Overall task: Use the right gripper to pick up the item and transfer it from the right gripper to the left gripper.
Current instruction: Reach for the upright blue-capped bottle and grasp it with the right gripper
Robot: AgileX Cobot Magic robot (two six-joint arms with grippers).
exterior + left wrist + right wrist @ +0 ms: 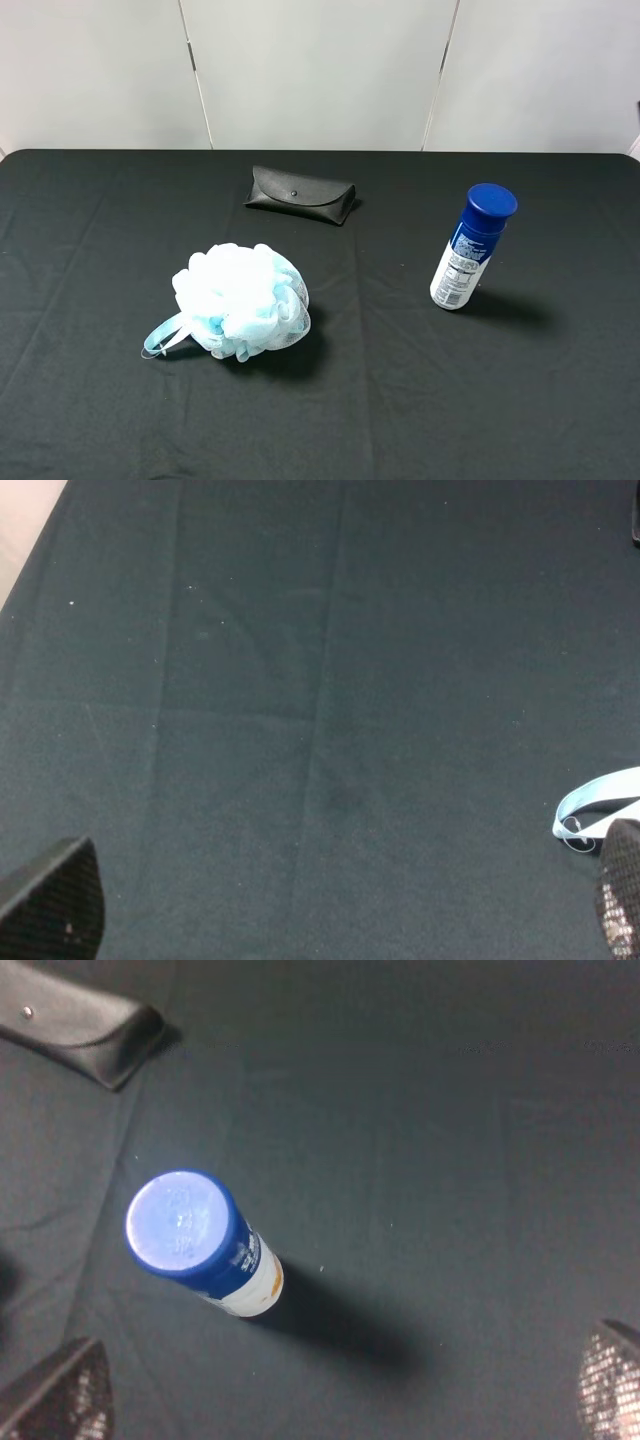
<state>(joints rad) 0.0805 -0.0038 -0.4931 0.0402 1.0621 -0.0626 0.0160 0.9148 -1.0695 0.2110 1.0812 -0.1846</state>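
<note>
The left fingers (55, 905) hung spread wide, empty, above the table (90, 400) beside the loop of the sponge (240, 300). The glasses case (300, 195) lay further back. At right, the spray can (470, 250) stood upright below the right fingers (60, 1400), also wide apart and empty.

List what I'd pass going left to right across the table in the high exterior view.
bath sponge → glasses case → spray can
</note>
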